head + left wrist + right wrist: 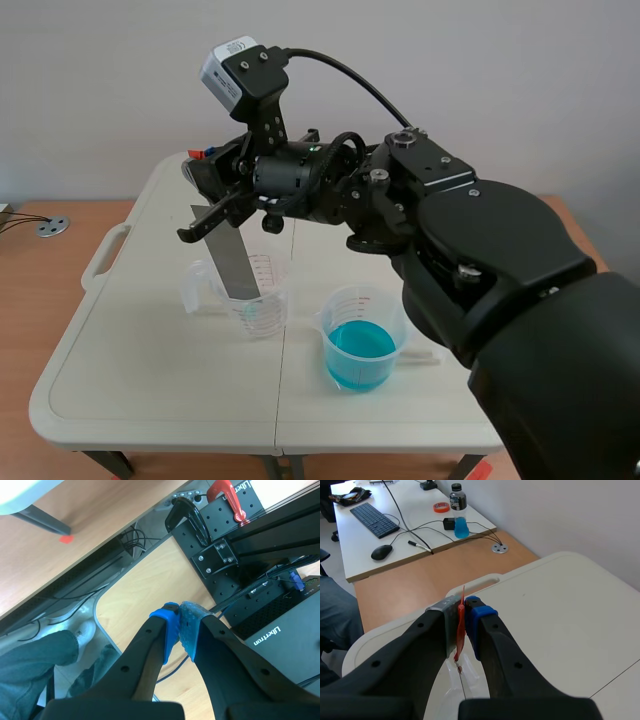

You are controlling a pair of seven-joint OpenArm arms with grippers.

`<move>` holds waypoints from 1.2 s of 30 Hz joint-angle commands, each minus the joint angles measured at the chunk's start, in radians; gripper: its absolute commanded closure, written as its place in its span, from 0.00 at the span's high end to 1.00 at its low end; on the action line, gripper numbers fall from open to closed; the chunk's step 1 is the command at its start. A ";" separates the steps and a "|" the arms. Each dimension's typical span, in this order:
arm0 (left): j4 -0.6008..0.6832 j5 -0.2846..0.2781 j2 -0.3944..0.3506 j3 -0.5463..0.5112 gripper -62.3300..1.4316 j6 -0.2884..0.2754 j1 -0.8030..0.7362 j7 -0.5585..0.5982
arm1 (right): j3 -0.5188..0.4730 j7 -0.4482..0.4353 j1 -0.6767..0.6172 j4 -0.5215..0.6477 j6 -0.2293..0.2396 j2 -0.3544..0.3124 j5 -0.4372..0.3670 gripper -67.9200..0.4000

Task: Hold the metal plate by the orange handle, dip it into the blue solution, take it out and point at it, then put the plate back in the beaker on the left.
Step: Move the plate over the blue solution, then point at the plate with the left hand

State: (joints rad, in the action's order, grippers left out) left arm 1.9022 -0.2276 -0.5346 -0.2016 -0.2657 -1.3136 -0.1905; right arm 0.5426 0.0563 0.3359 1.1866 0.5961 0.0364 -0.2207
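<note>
My right gripper (207,190) has come across from the right and hangs over the table's left half, shut on the orange handle (461,630) of the metal plate (232,262). The grey plate hangs tilted, with its lower end inside the clear left beaker (262,305). Under the fingers in the right wrist view the clear beaker (462,677) shows faintly. To the right stands the beaker of blue solution (360,342). My left gripper (179,617) is shut on nothing, off the table and facing the floor; it is out of the scene view.
The white folding table (150,350) has a carry handle (105,252) at its left edge. A desk with a keyboard (374,519), a mouse (381,552) and a bottle (458,510) lies beyond. A person's leg in jeans (30,660) is at the lower left of the left wrist view.
</note>
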 commanded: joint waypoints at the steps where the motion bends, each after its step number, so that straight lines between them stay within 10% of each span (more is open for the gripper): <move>1: 0.008 -0.003 0.002 -0.001 0.05 -0.006 -0.003 0.007 | -0.005 -0.018 0.005 0.041 0.003 0.005 0.012 0.02; 11: 0.008 -0.003 0.002 -0.001 0.05 -0.006 -0.003 0.005 | -0.009 -0.002 -0.076 0.256 0.003 0.000 0.124 0.02; 36: 0.008 -0.003 -0.001 -0.001 0.05 -0.014 0.100 0.006 | -0.073 0.101 -0.241 0.680 -0.001 -0.099 0.114 0.02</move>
State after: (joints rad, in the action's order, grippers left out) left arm 1.9022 -0.2276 -0.5346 -0.2016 -0.2733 -1.2190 -0.1913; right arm 0.4721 0.1772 0.0841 1.8477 0.5991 -0.0540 -0.0872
